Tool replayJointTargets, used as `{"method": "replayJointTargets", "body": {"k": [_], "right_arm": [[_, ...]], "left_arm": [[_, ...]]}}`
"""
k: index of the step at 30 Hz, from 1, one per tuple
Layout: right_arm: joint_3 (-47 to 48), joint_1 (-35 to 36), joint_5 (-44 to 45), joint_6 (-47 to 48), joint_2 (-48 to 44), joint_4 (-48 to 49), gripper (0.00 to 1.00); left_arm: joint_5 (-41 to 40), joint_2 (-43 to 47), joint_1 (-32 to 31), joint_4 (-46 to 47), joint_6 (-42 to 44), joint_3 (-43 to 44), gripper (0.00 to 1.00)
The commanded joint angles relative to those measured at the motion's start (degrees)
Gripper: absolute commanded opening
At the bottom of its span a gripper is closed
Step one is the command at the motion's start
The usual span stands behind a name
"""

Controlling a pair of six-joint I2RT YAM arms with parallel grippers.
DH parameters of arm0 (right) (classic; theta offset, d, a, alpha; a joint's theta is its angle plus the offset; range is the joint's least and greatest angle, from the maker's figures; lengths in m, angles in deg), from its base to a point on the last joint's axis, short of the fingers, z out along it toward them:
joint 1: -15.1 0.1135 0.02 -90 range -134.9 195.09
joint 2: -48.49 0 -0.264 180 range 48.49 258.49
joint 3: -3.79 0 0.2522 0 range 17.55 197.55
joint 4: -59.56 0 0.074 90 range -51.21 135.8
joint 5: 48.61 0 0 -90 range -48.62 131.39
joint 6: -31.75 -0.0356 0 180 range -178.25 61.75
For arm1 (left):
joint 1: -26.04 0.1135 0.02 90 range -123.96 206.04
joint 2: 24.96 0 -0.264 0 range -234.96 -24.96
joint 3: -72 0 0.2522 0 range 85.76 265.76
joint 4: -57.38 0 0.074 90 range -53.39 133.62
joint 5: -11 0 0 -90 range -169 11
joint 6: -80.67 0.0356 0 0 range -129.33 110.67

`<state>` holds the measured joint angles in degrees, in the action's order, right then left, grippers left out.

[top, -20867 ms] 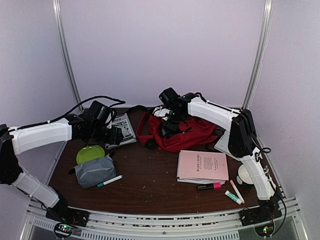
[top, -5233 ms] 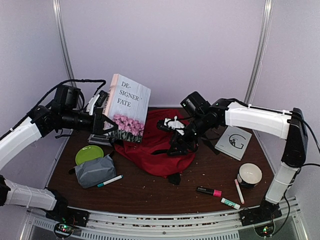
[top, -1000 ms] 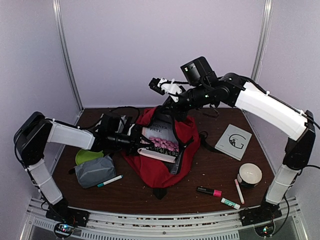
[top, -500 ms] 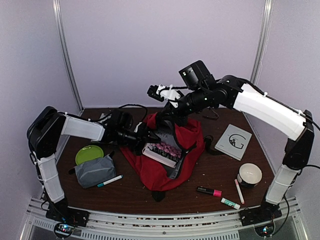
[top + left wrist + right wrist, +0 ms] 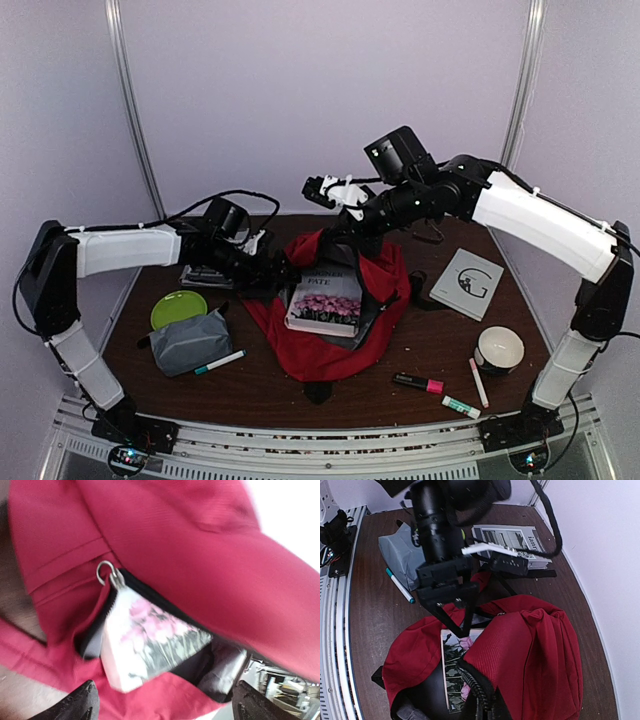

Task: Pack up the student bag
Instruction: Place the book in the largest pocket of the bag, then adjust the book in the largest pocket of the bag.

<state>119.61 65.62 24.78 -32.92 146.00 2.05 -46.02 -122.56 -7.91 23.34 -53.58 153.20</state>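
Nearest, at 5 o'clock by the front edge of the table [image 5: 270, 392], a green-and-white marker [image 5: 463, 405], a pink-capped marker [image 5: 418, 381] and a slim pen [image 5: 474, 381] lie loose, probably waiting to be packed. At 7 o'clock a teal pen [image 5: 220, 362] lies just beside a grey pouch [image 5: 190, 341], with a green plate [image 5: 180, 308] behind it. A bowl [image 5: 498, 348] stands at 4 o'clock.

The student bag [image 5: 330, 352] sits at the table's centre with its mouth gaping upward. A flowered book [image 5: 323, 300] lies partly inside that mouth, cover up, and in the left wrist view one corner pokes past the zip pull.

The left claw [image 5: 165, 707] hangs at the bag's 9 o'clock, its fingers spread wide with nothing between them. It is near the book's edge and seems well placed to nudge the book deeper.

At the bag's 12 o'clock the right claw [image 5: 482, 710] is pinched together on the zip edge of the opening and raised off the table. That lift tents the fabric and holds the mouth wide so things can go in.

Farther back, a grey book marked G [image 5: 466, 283] lies at 2 o'clock. A stack of printed matter [image 5: 510, 537] lies at 10 o'clock under the left arm.
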Motion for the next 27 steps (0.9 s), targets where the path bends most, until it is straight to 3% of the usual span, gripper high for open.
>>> {"method": "replayJointTargets", "body": {"k": [1, 5, 7, 9, 10, 11, 18, 27], "right_arm": [[0.7, -0.5, 1.7, -0.5, -2.3, 2.7, 0.00], [0.2, -0.6, 2.2, -0.6, -2.6, 2.6, 0.00], [-0.7, -0.6, 1.7, -0.2, -3.3, 2.9, 0.00], [-1.2, -0.7, 1.6, -0.1, -3.6, 2.9, 0.00], [-1.1, -0.7, 1.7, -0.2, -3.6, 2.8, 0.00], [-1.1, -0.7, 1.7, -0.3, -3.4, 2.7, 0.00], [0.4, -0.6, 0.8, -0.9, -2.2, 1.8, 0.00], [1.3, -0.7, -1.8, -0.6, -2.3, 1.0, 0.00]], "left_arm": [[-6.5, 8.5, -1.9, -0.3, 5.1, -4.9, 0.95], [-18.5, 16.3, -6.3, -2.2, 11.3, -10.3, 0.90], [-26.6, 20.5, -10.4, -0.7, 14.9, -14.7, 0.79], [-30.6, 24.6, -14.7, 5.3, 17.6, -20.2, 0.51], [-32.0, 25.9, -16.5, 9.3, 18.6, -22.3, 0.31], [-33.8, 26.6, -18.1, 10.7, 19.7, -23.9, 0.02], [-41.5, 19.5, -24.7, 13.7, 32.5, -24.3, 0.00], [-49.6, 2.1, -25.4, 14.6, 40.4, -12.2, 0.00]]}}
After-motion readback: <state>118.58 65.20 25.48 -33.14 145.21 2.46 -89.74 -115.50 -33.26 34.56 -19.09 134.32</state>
